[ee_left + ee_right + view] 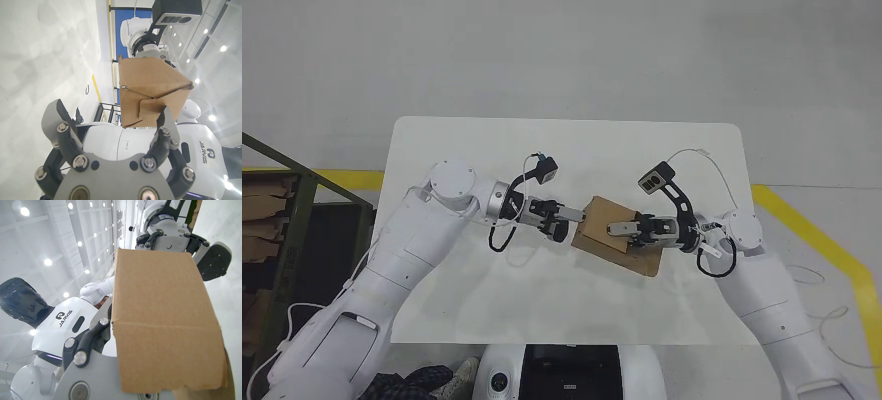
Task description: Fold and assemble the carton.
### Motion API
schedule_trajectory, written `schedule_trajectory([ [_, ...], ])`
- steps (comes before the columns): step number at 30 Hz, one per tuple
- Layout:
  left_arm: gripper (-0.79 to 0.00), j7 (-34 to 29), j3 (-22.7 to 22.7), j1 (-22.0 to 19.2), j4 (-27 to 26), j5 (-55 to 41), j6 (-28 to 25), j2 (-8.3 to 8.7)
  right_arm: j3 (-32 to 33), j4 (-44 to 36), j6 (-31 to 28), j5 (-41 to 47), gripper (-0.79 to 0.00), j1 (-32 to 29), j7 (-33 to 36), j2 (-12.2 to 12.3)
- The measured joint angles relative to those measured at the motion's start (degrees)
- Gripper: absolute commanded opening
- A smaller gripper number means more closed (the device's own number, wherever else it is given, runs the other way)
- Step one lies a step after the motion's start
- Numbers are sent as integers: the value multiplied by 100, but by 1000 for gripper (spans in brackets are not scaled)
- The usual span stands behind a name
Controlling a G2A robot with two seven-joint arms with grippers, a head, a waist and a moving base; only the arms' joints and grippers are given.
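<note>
Top view: brown carton point(614, 243) over the middle of the white table point(542, 150); set between the two grippers
Left gripper point(564, 220): spread wide; one fingertip point(168, 117) touching the carton's folded end flap
Right gripper point(627, 229): clamped on the carton's opposite end

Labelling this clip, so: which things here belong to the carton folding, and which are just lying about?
In the job: carton, right pincer holding it, open left pincer.
Lying about: rack of flat cardboard beside the table, yellow floor line.
</note>
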Motion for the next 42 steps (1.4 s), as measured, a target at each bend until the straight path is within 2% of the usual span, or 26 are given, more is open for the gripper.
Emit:
schedule_trajectory([
  [42, 0, -6, 325, -227, 45, -87, 16, -102, -69, -5, 28, 76, -785, 8, 209, -40],
])
